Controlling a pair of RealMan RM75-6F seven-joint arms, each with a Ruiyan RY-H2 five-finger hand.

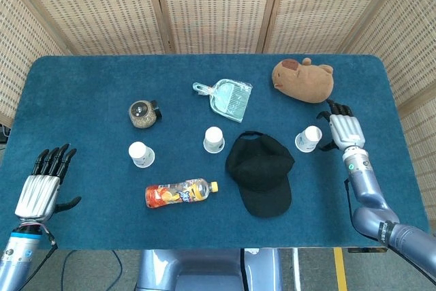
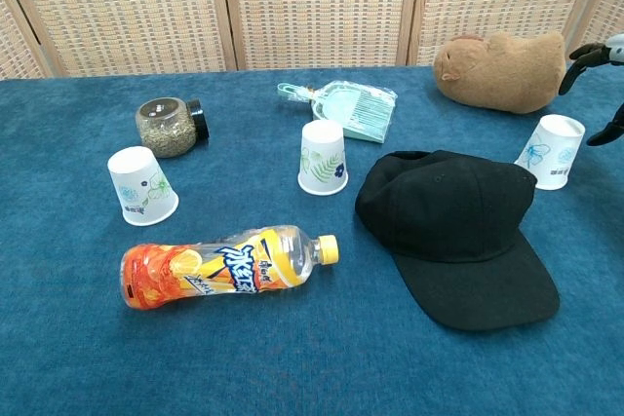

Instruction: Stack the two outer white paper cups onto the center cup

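Note:
Three white paper cups stand upside down on the blue table. The center cup (image 1: 214,139) (image 2: 323,158) is near the middle, the left cup (image 1: 141,154) (image 2: 141,186) beyond the bottle, the right cup (image 1: 309,138) (image 2: 551,151) beside the black cap. My right hand (image 1: 341,127) (image 2: 595,85) hovers just right of the right cup, fingers spread, holding nothing; only its fingertips show at the edge of the chest view. My left hand (image 1: 45,182) hovers open over the table's front left corner, far from the cups.
A black cap (image 1: 260,171) (image 2: 453,233) lies between the center and right cups. An orange drink bottle (image 1: 178,193) (image 2: 224,266) lies in front. A jar (image 1: 144,114), a dustpan (image 1: 231,98) and a plush capybara (image 1: 304,80) sit further back.

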